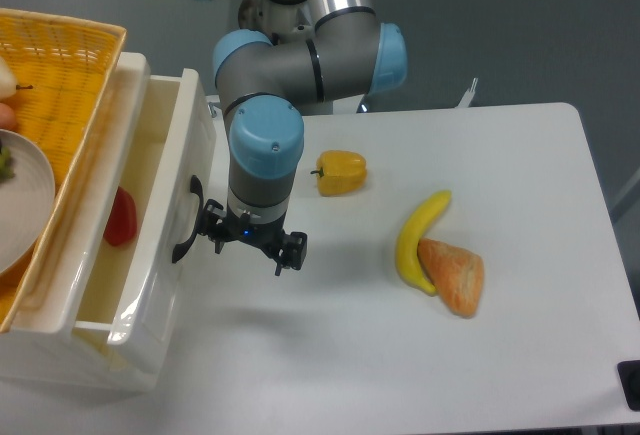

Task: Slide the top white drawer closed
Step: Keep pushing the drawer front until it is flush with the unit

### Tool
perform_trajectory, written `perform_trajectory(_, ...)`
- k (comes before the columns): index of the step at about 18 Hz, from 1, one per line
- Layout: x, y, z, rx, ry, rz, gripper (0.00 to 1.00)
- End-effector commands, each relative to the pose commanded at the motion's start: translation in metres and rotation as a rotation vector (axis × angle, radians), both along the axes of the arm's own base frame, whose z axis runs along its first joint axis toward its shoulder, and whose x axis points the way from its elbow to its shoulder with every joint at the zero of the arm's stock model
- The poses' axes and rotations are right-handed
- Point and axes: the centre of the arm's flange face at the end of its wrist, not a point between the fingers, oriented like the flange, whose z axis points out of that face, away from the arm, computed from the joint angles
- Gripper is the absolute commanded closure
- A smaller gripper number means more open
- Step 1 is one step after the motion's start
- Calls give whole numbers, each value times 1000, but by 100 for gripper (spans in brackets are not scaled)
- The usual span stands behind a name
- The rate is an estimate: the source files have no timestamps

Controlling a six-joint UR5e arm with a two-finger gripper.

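My hand (250, 244), fingers spread and gripping nothing, presses the top white drawer (150, 225) by its black handle (185, 221); off-centre, it may skid off or jam the drawer askew.

light: bright, even, overhead | shadows: soft | glare: drawer (150, 310) gloss | focus: sharp

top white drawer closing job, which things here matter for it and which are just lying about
Part of the job:
- top white drawer, partly open
- its black handle
- gripper, next to the drawer front

Just lying about:
- red item inside the drawer
- yellow pepper
- banana
- orange wedge against the banana
- yellow wicker basket with a plate
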Motion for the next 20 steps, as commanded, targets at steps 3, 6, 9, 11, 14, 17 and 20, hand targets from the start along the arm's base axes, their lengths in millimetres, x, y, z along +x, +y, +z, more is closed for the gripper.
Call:
perform_trajectory(3, 2, 0, 1, 0, 0, -3, 0)
perform_trajectory(6, 7, 3, 1, 0, 0, -12, 0)
perform_trajectory(9, 8, 3, 1, 0, 0, -14, 0)
perform_trajectory(11, 13, 5, 2, 1, 1, -20, 0)
perform_trajectory(14, 17, 7, 2, -1, -2, -13, 0)
perform_trajectory(17, 22, 9, 2, -2, -3, -14, 0)
perform_trajectory(20, 26, 11, 2, 7, -12, -19, 0)
